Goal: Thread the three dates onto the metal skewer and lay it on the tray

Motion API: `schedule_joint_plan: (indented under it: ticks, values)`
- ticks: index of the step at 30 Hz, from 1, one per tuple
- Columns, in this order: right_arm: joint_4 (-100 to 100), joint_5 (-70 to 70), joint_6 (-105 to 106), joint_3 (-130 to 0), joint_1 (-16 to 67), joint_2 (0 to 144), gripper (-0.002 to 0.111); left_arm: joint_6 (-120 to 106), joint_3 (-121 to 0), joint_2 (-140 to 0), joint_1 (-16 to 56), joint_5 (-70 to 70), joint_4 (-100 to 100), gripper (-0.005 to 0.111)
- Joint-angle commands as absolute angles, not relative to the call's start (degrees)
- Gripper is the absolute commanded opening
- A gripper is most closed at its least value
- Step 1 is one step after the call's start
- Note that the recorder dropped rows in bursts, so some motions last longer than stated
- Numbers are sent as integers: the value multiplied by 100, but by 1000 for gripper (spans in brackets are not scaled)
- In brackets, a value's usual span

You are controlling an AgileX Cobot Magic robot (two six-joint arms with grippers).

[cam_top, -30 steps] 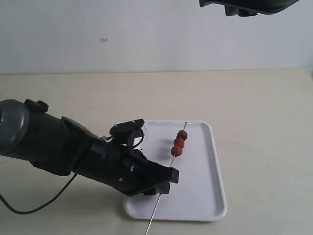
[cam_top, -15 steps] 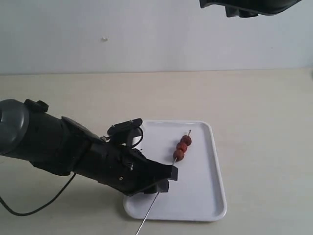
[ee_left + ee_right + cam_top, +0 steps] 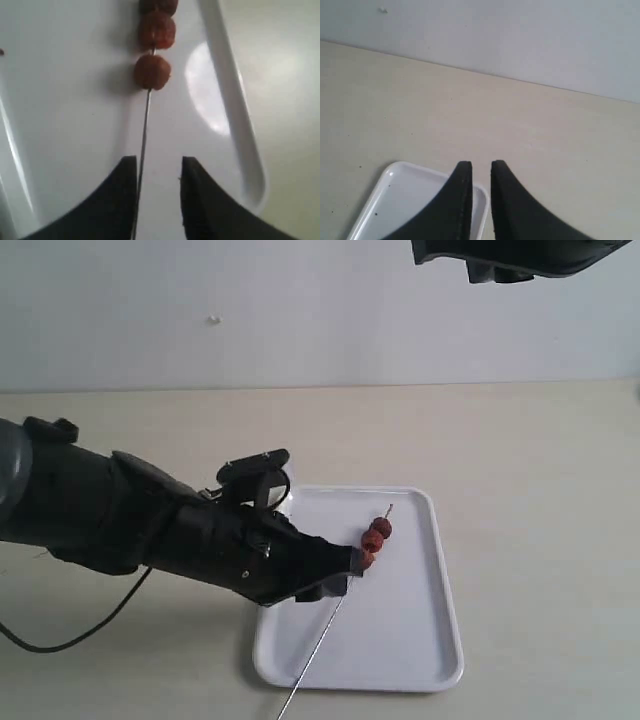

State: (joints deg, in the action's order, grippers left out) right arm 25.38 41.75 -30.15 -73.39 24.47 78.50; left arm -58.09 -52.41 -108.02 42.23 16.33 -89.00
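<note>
The metal skewer (image 3: 318, 645) lies slanted on the tray (image 3: 425, 640), and its near end pokes past the rim over the counter (image 3: 540, 490). The left pincer (image 3: 157, 162) is loose. Only its own camera shows the gap, with the rod close beside one finger. The three dates (image 3: 152, 72) sit farther up the rod. The right pincer (image 3: 477, 165) hangs high and empty, its fingers a thin gap apart.

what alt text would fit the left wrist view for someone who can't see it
Three dates threaded on a thin metal skewer lie on a white tray, seen close from above. The left gripper is open, with the skewer's bare shaft running close beside one jaw.
</note>
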Motion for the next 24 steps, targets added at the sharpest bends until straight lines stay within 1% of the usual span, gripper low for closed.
schedule_joint_plan:
  ticks: [1,2,3,8,13,18,20,24]
  values:
    - [2543,4397,-3002,-7345,2432,7799,14,-5838,-5095,-10232,4187,1604,-8715,9]
    - [2508,4438,-3002,-7335,2432,7799,14,-5850,-5023,-10088,4187,1588,-8703,2]
    - [2422,4488,-3002,-7273,2432,7760,14,-5970,-4849,-9800,4187,1512,-8687,0]
    - [2350,3885,-3002,-6552,2432,7320,14,-6175,-4334,-8891,4187,1040,-8687,0]
    - [2051,3060,-3002,-5517,2432,6377,14,-6227,-3660,-7717,4187,354,-8687,0]
    - [1985,2344,-3002,-4475,2432,5305,14,-6227,-2880,-6149,4187,-460,-8687,0]
    - [1933,1848,-3014,-3878,2432,4694,14,-6227,-2501,-5262,4187,-918,-8687,0]
    - [1745,1295,-3014,-3159,2432,3976,14,-6227,-2033,-3967,4187,-1185,-8675,0]
